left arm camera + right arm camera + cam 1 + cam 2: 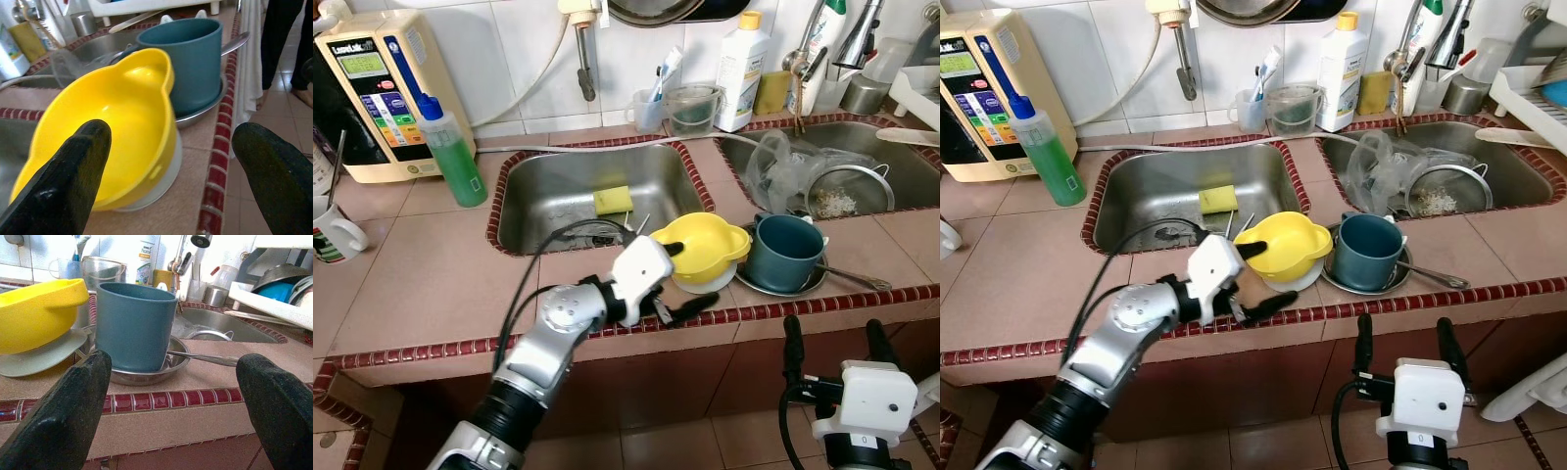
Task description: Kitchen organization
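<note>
Now one yellow bowl (705, 247), one teal cup (785, 251), left tool (683, 279) spread, right tool (835, 352) spread

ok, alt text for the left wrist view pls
The left tool is open, its two black fingers straddling the near rim of a yellow bowl that sits on a pale plate on the tiled counter. Behind the bowl, a teal cup stands in a metal dish.

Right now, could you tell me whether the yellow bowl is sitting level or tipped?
Tipped. The yellow bowl leans on a pale plate, its opening tilted toward the open left gripper, next to the blue cup.
</note>
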`<state>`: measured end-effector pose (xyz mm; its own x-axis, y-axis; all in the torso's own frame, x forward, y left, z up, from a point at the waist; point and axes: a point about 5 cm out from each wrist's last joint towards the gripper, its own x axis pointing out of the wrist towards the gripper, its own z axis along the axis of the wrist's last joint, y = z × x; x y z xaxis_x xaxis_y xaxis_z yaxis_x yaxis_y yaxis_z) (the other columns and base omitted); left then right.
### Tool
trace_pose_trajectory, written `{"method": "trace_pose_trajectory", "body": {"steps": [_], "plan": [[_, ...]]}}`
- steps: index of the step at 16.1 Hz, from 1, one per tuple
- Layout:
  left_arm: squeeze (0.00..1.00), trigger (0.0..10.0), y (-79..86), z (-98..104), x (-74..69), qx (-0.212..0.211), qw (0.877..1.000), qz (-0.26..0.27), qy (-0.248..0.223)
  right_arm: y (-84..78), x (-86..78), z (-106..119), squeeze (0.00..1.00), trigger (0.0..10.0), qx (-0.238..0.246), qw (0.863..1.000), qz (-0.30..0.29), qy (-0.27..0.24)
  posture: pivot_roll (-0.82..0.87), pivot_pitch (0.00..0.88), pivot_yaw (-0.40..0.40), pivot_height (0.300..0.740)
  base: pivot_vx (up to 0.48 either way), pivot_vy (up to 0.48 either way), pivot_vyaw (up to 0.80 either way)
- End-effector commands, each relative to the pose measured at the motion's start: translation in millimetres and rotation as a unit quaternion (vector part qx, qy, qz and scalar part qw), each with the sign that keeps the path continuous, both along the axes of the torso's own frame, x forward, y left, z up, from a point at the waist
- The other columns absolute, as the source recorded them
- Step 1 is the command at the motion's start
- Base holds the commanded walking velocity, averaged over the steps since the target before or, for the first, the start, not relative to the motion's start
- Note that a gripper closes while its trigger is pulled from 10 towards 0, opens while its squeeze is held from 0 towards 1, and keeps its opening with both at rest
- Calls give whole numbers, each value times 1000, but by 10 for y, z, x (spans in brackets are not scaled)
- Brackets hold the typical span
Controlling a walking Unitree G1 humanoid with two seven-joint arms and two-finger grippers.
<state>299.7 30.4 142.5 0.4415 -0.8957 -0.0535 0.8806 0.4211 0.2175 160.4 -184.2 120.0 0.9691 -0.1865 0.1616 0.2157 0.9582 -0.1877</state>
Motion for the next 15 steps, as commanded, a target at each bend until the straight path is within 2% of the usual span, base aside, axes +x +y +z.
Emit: {"method": "trace_pose_trajectory", "body": {"steps": [1,6,13,14,15], "plan": [[0,10000,3,22,-9,3,1000,2,-7,0,-5,-11,0,10000,-1,1000,0,3,-318,59,106,740,0,0,0],[0,10000,-106,-17,52,17,999,34,36,-9,-29,-16,0,10000,-1,1000,-8,5,-331,72,115,740,0,0,0],[0,10000,-248,88,29,24,999,13,-26,4,5,-31,0,10000,3,1000,-6,9,-305,76,105,740,0,0,0],[0,8980,-281,98,27,30,999,10,-43,15,20,-32,0,10000,4,1000,-3,8,-303,77,104,740,0,0,0],[0,8980,-293,100,29,31,998,11,-45,18,23,-33,0,10000,4,1000,-2,8,-303,77,104,740,0,0,0]]}}
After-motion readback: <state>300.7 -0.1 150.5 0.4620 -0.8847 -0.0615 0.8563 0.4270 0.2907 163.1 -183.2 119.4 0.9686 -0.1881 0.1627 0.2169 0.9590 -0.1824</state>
